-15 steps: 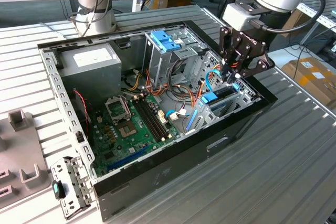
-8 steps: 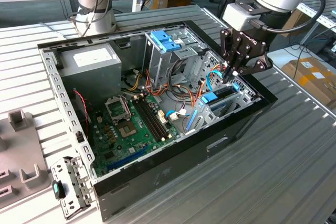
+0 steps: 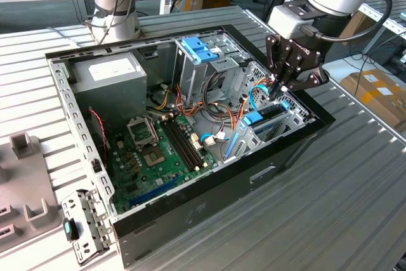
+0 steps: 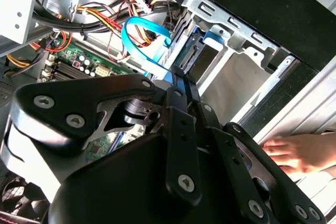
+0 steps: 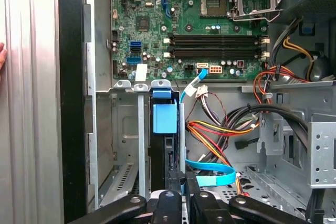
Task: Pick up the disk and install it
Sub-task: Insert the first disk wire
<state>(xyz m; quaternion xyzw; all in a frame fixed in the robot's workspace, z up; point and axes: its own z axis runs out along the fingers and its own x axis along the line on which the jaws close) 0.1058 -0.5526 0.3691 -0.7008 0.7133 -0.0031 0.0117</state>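
The disk point(image 5: 164, 118) stands on edge in a narrow slot of the metal bay point(image 5: 123, 129) at the case's front corner, its light-blue caddy rail facing the motherboard. The exterior view shows the disk point(image 3: 254, 117) low in that bay on the exterior view's right. My gripper point(image 3: 280, 89) reaches down into the bay from above. In the first wrist view the gripper point(image 5: 184, 181) has its two black fingers close together on the disk's near end, with a strip of light-blue rail between them. The second wrist view shows the gripper point(image 4: 181, 78) pinched at the same spot.
A blue flat cable point(image 5: 211, 172) loops right beside the fingers, next to bundles of coloured wires point(image 5: 215, 132). The motherboard point(image 3: 158, 150), grey power supply point(image 3: 114, 71) and blue-latched drive cage point(image 3: 200, 49) fill the case. A person's hand point(image 4: 294, 153) rests on the table outside the case wall.
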